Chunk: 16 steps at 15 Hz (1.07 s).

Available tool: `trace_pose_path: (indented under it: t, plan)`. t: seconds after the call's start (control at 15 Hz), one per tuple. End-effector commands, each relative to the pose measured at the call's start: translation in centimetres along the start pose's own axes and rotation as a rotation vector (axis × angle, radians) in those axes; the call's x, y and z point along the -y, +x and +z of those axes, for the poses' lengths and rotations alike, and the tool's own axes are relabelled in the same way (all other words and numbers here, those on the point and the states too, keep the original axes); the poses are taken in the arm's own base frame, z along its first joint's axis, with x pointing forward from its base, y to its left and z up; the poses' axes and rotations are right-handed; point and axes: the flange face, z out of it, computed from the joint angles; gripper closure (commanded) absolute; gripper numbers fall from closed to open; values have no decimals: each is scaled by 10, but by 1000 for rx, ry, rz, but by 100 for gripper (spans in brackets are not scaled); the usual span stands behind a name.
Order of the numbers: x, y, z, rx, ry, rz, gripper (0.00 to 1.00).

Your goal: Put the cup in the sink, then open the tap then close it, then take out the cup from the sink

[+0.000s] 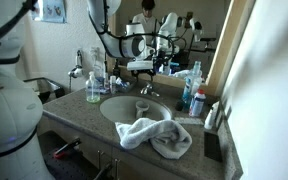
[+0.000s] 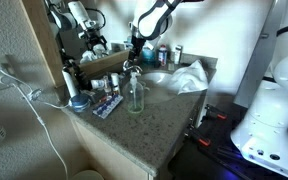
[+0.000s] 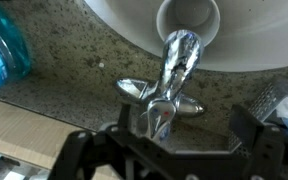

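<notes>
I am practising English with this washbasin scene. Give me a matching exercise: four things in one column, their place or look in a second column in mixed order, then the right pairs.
Things:
1. cup
2. towel
3. tap
4. pump bottle

Place or look:
A. crumpled at the front edge of the counter
B. shiny metal, at the back of the sink
C. inside the sink, under the spout
D. see-through, upright on the counter beside the sink

Pairs: 1-C, 2-A, 3-B, 4-D

Both exterior views are soft and dim, though the pale wall (image 1: 271, 80) and the white robot base (image 2: 274, 95) wash out brightly. In the wrist view, glare streaks the shiny chrome tap (image 3: 176, 62), and the translucent blue bottle (image 3: 2, 55) blurs at the edge.
</notes>
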Motion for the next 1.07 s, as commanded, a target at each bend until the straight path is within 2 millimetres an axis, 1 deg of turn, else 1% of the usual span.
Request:
trace_pose_path:
  t: [0.0, 0.2, 0.27, 0.33, 0.4, 0.47, 0.73, 0.93, 1.0]
  plan:
    - [-14, 12, 14, 18, -20, 37, 0]
    - [-22, 13, 26, 31, -16, 61, 0]
    - [-23, 13, 30, 33, -14, 62, 25]
    - [-24, 14, 32, 36, -11, 63, 26]
    - [-24, 15, 35, 35, -6, 64, 32]
    - [-24, 16, 36, 35, -5, 66, 42]
    - [-24, 21, 39, 33, 1, 73, 73]
    - [-22, 25, 32, 35, -2, 69, 93]
    - [-21, 25, 30, 41, 1, 66, 95]
